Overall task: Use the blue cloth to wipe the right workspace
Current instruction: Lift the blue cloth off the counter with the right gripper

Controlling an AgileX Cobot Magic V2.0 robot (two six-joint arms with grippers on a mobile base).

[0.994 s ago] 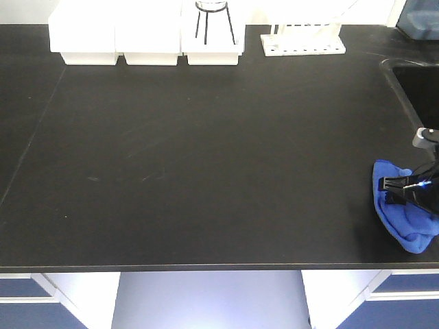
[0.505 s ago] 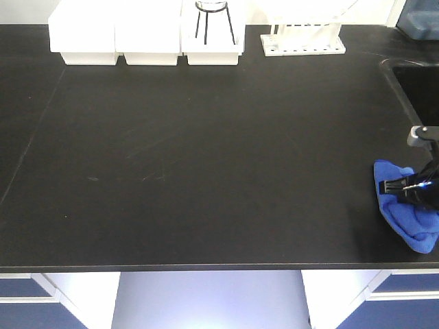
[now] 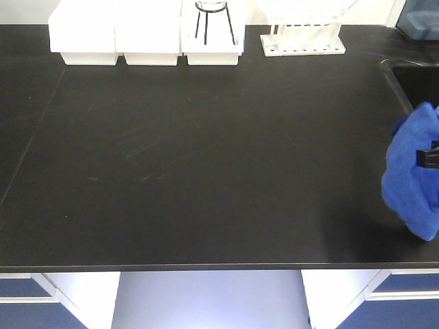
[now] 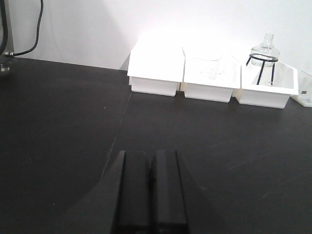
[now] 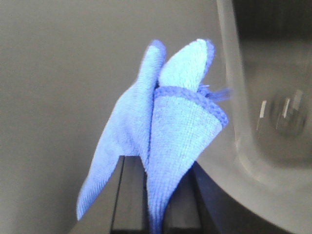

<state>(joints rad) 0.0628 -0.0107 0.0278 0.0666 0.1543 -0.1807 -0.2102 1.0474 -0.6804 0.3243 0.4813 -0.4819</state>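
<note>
One blue cloth (image 3: 413,175) is pinched in my right gripper (image 5: 156,163), whose jaws are clamped on its bunched middle. In the wrist view two folds stick up past the fingers (image 5: 130,195) and one corner droops to the left. From the front, the cloth hangs at the far right of the black table (image 3: 206,151), just in front of the near corner of the sink (image 3: 415,79). Its right side is cut off by the picture's edge, and I cannot tell whether its lowest tip touches the table. Only a small black bit of my right gripper (image 3: 428,156) pokes out of the fabric there.

Well apart from it, along the back edge, stand three white trays (image 3: 147,38) side by side. The rightmost carries a glass flask (image 4: 266,45) on a black tripod (image 4: 263,66). A white rack (image 3: 302,40) sits to their right. Something blue (image 3: 420,19) in the far right corner is cropped. A blurred, glossy curved surface (image 5: 263,122) beside the cloth is hard to make out.

My left gripper (image 4: 150,155) hangs over the table's left part, jaws pressed together on nothing. A black cable (image 4: 35,29) runs down the wall.
</note>
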